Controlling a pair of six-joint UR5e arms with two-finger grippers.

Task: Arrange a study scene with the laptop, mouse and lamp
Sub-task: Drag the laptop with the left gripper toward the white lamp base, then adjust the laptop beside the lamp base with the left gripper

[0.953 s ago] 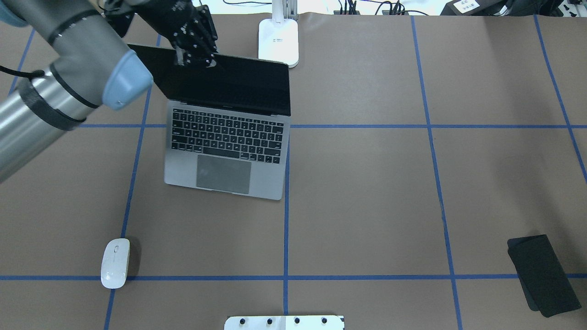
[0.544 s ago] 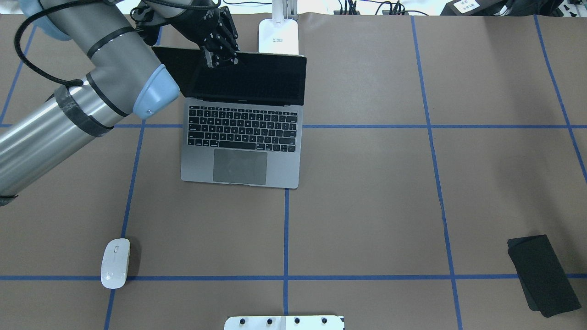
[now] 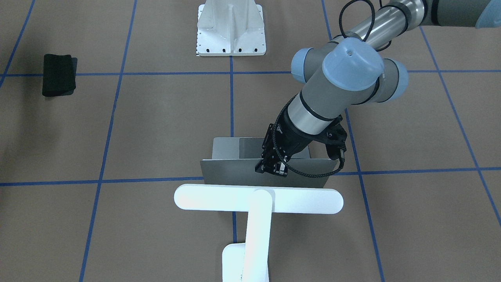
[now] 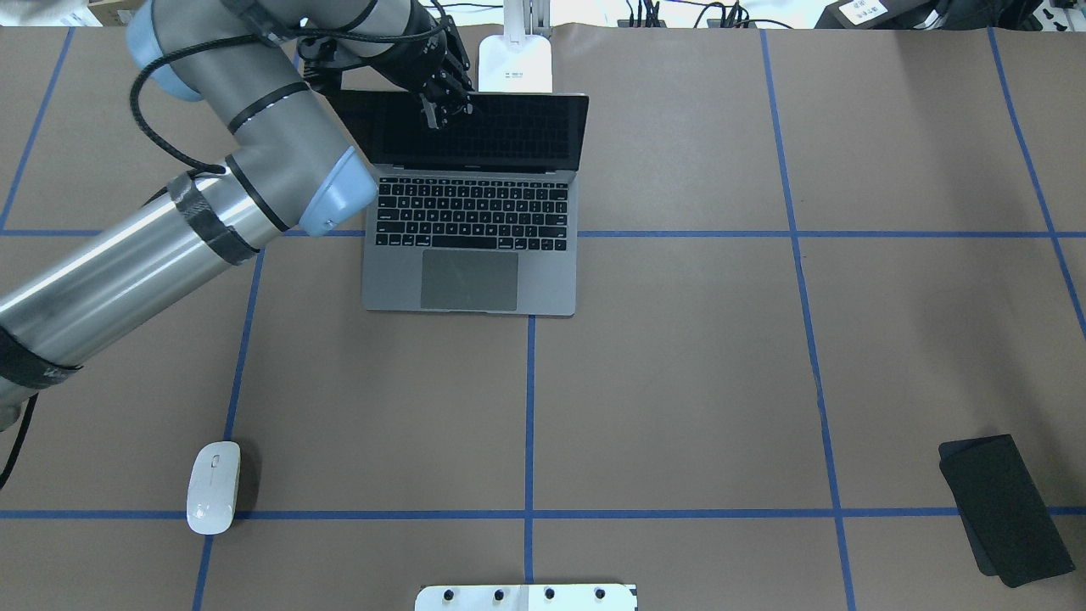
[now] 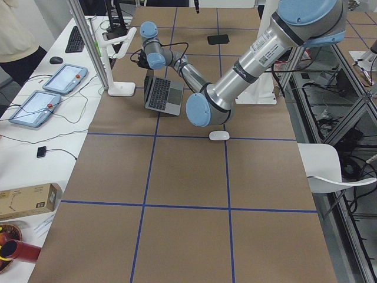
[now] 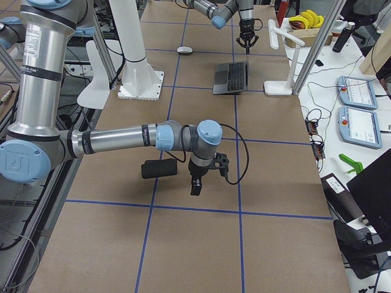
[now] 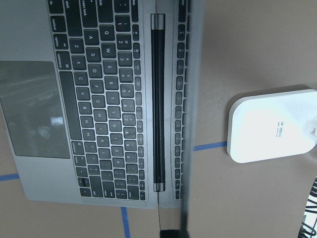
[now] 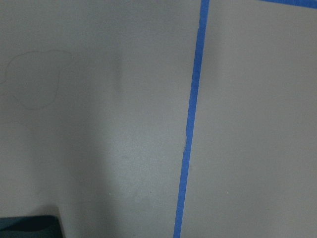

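Note:
The open grey laptop (image 4: 475, 288) stands just in front of the white lamp's base (image 4: 515, 64), its keyboard facing the robot. My left gripper (image 4: 439, 110) is shut on the top edge of the laptop's lid (image 3: 235, 174), left of the middle. In the left wrist view the lid runs edge-on beside the lamp base (image 7: 270, 126). The lamp's bar head (image 3: 258, 199) hangs over the lid. The white mouse (image 4: 213, 487) lies apart at the near left. My right gripper (image 6: 195, 186) hovers low by a black pad; it is open.
A flat black pad (image 4: 1001, 509) lies at the near right. A white bolted pedestal (image 3: 231, 27) stands at the robot's side of the table. Blue tape lines (image 4: 529, 407) cross the brown surface. Tablets and cables (image 5: 41, 100) lie on the operators' bench beyond the lamp.
My left gripper has carried the laptop to the right and toward the far edge, turning it square. It now sits right in front of the lamp base. The mouse has not moved.

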